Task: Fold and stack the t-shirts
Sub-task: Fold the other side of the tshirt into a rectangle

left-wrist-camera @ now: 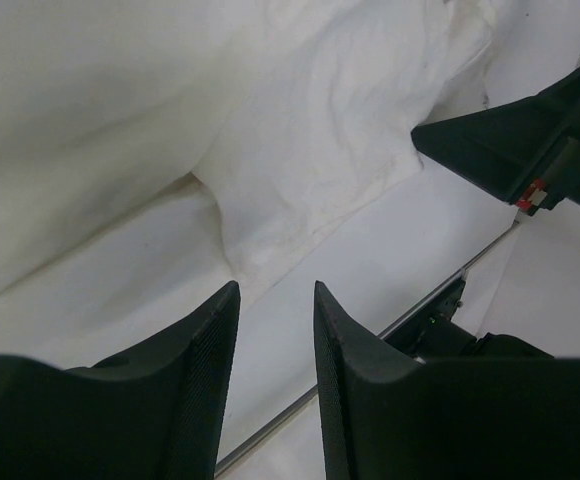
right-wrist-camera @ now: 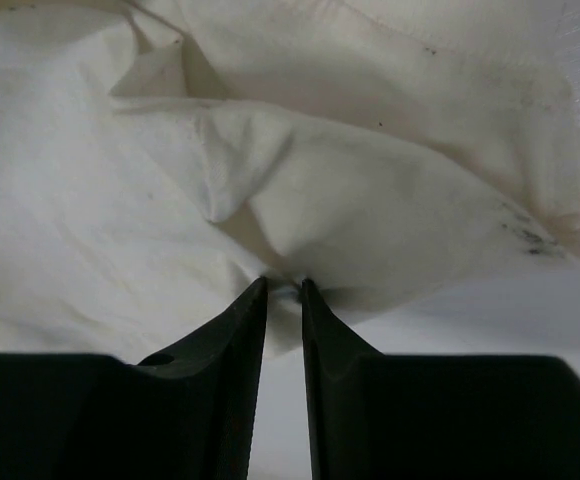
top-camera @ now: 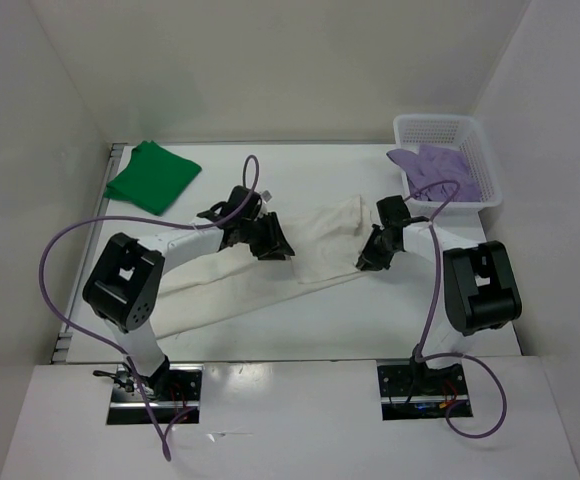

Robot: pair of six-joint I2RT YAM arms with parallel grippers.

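Right claw pinches white t-shirt; left claw parted.

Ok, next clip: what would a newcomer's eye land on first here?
The white t-shirt lies rumpled across the middle of the table. The right gripper is pinched on a fold of it, and the left gripper is open over the cloth. A folded green t-shirt lies at the far left, and a lavender t-shirt sits bunched in the white lattice basket at the far right.
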